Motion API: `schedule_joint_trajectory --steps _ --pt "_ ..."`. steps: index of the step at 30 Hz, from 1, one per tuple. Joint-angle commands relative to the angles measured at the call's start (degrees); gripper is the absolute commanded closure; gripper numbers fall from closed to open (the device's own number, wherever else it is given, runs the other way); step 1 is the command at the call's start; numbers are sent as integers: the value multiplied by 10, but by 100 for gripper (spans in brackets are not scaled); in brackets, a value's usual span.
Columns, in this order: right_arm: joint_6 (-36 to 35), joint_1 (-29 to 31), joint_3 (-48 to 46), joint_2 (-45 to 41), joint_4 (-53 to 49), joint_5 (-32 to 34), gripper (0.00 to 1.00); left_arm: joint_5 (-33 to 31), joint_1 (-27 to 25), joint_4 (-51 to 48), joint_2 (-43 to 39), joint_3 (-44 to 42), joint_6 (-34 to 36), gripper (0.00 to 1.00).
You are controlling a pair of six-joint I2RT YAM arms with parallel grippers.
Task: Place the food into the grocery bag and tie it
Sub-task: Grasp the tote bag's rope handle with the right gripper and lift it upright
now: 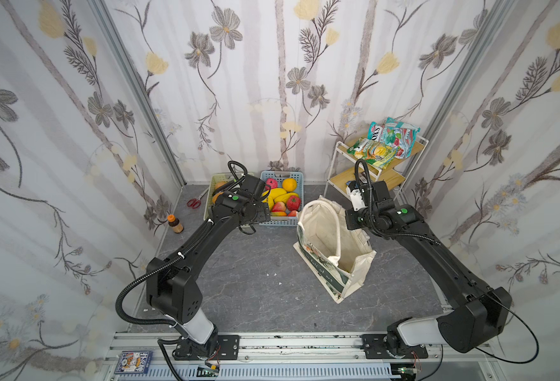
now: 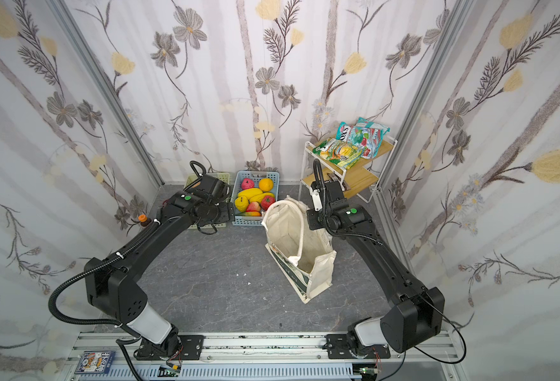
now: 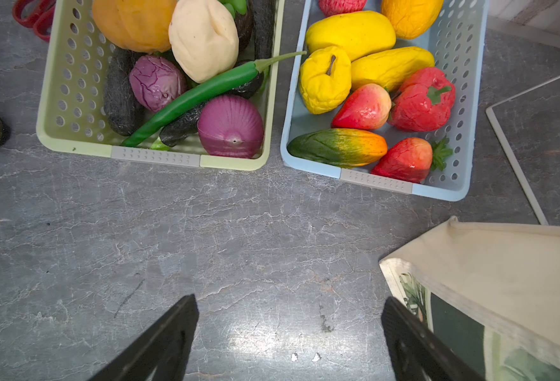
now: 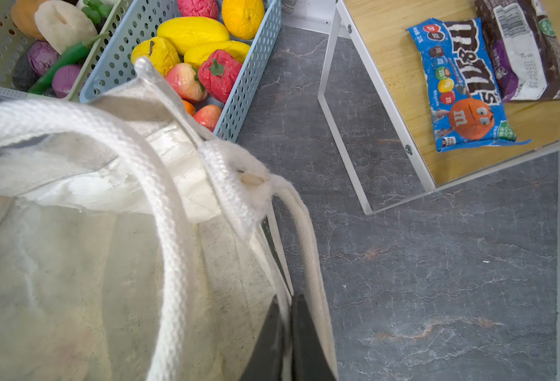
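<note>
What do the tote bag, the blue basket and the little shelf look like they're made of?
Tote bag: cream woven canvas, matte; coarse weave shows on the handles. Blue basket: moulded plastic, smooth with a slight sheen and round holes. Shelf: pale wood-grain boards, possibly laminate, on a white frame, probably painted metal.

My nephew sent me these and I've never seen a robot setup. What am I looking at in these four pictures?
Two black robot arms, the left arm and the right arm, work over a grey table. Two pictures look down on the whole scene from above. The other two come from a camera on each arm's wrist. On the table are a green basket of toy vegetables, a blue basket of toy fruit, a cream bag standing open, and a small shelf with snack packets. The left pincer is open and empty above bare table. The right pincer is shut on the bag's rim.
</note>
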Motion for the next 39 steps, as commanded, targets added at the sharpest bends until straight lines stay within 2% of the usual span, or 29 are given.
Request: schedule_joint_trajectory --steps 1,8,16,25,35,39 --pt "53 -4 0 -7 6 -25 91 -6 1 -5 1 10 -3 10" --pt "149 -4 -10 -15 33 -77 93 12 -8 -22 13 54 14 11" --pt "281 -13 -59 -51 132 -128 94 29 -21 -30 19 89 20 11" --pt "383 -13 -108 -82 204 -160 93 44 -35 -44 20 126 29 11" --pt "407 -8 -139 -81 234 -181 91 47 -111 -77 45 233 93 22" --pt "402 -11 -154 -82 231 -172 90 76 -147 -77 63 262 118 29"
